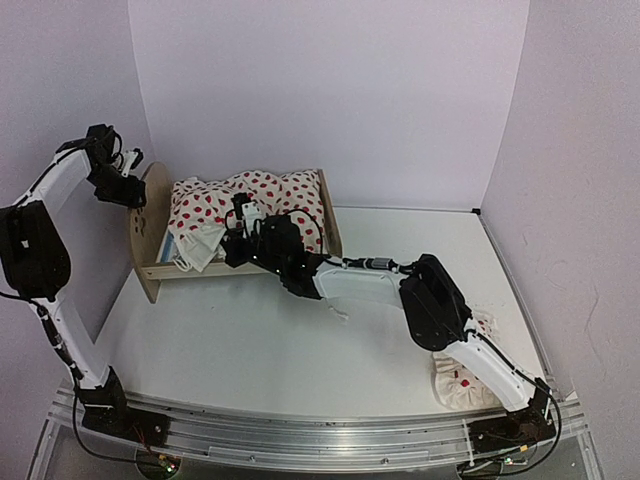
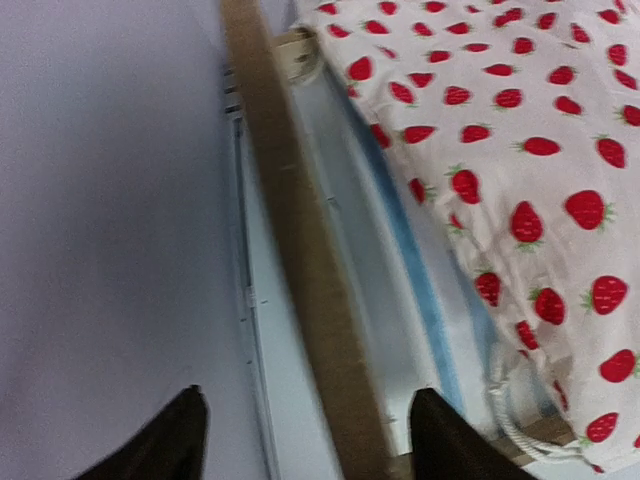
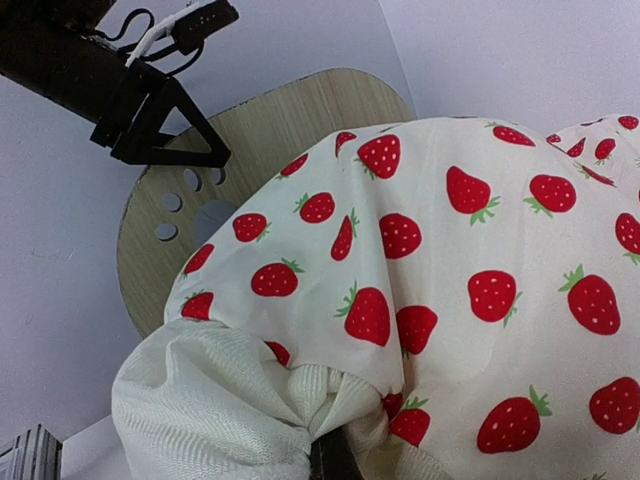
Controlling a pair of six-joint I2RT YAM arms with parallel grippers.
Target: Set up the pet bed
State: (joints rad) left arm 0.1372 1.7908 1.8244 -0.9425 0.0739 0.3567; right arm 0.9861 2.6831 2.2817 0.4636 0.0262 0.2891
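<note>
Pet bed at the far left of the table, seen from above and from both wrists. Hidden or unclear: the blanket (image 1: 285,195), cream with red strawberries, is heaped over the bed (image 1: 165,270) and covers nearly all of its inside. The right gripper (image 1: 238,235) is buried in the folds. Its own wrist view shows only a dark sliver of finger at the bottom edge, with cloth bunched tightly around it — jaws pressed together, pinching the blanket. The left wrist view is blurred. The left gripper (image 2: 310,440) is cut off by the lower edge, and its two dark fingertips (image 2: 175,440) are spread wide, one on each side of the headboard (image 2: 300,250). Whether they touch it cannot be told. The paw cutout (image 3: 185,205) is partly hidden behind cloth in the right wrist view, not covered by it. Contents: the mattress (image 2: 400,250) shows only as a pale strip with a blue stripe between headboard and blanket. Orientation: the long axis runs left to right across the table (image 1: 250,340), with the headboard at left and the footboard (image 1: 330,215) at right, a little farther back. A second spotted bundle (image 1: 462,385) lies near the right arm's base, partly under the arm.
</note>
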